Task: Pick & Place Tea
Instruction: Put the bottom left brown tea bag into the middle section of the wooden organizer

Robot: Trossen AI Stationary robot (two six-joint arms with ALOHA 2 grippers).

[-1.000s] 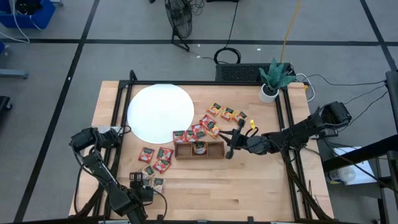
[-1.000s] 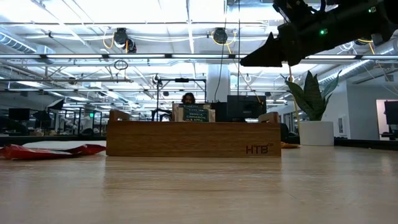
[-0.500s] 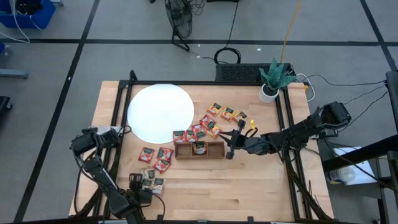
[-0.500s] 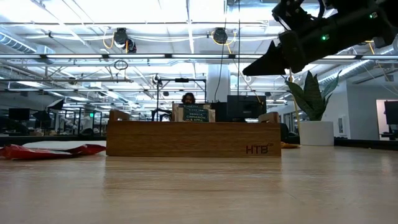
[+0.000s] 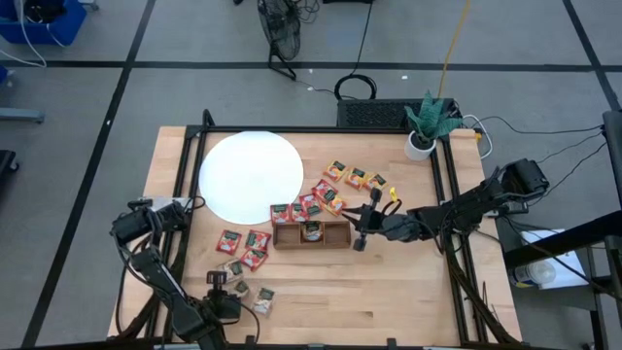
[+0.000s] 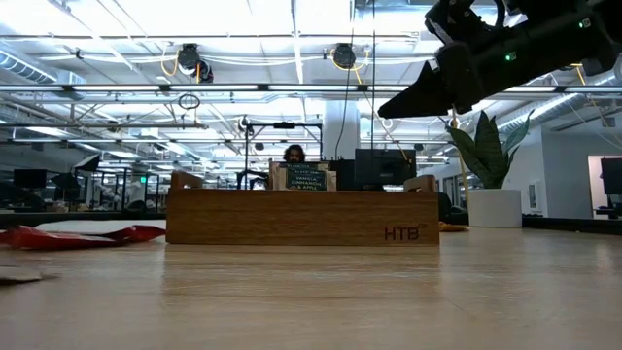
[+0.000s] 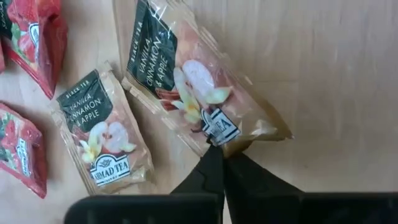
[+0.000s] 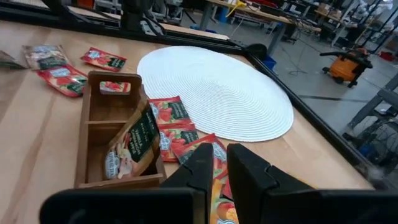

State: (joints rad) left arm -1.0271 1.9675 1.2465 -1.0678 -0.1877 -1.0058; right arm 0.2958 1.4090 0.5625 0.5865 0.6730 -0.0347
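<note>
Tea sachets lie on the wooden table: red ones [image 5: 255,249], orange ones [image 5: 356,177], and pale ones near the front left. My left gripper [image 7: 221,163] is shut at the edge of one pale sachet [image 7: 193,93], which also shows in the high view [image 5: 262,299]. A second pale sachet [image 7: 102,134] lies flat beside it. The brown wooden tray [image 5: 311,234] has a pale sachet [image 8: 134,146] leaning in its middle compartment. My right gripper [image 8: 219,163] hovers above the table by the tray's right end. Its fingers are nearly together and I see nothing held. My left gripper meets the pale sachet at its short edge by the printed logo [image 7: 214,134]. Both fingertips are closed together there, coming steeply down from above. The tips hide how much of the edge lies between them. The sachet is tilted, partly raised off the table.
A white round mat [image 5: 251,176] covers the far left of the table. A small potted plant [image 5: 424,126] stands at the far right corner. Red sachets [image 5: 309,203] crowd the table beyond the tray. Bare wood stretches along the near edge, right of the left gripper.
My left gripper has shut. The pale sachet at its tips has slid toward the table's near right and now shows at the left edge of the low view. My right gripper has turned slightly in place above the tray's right end.
</note>
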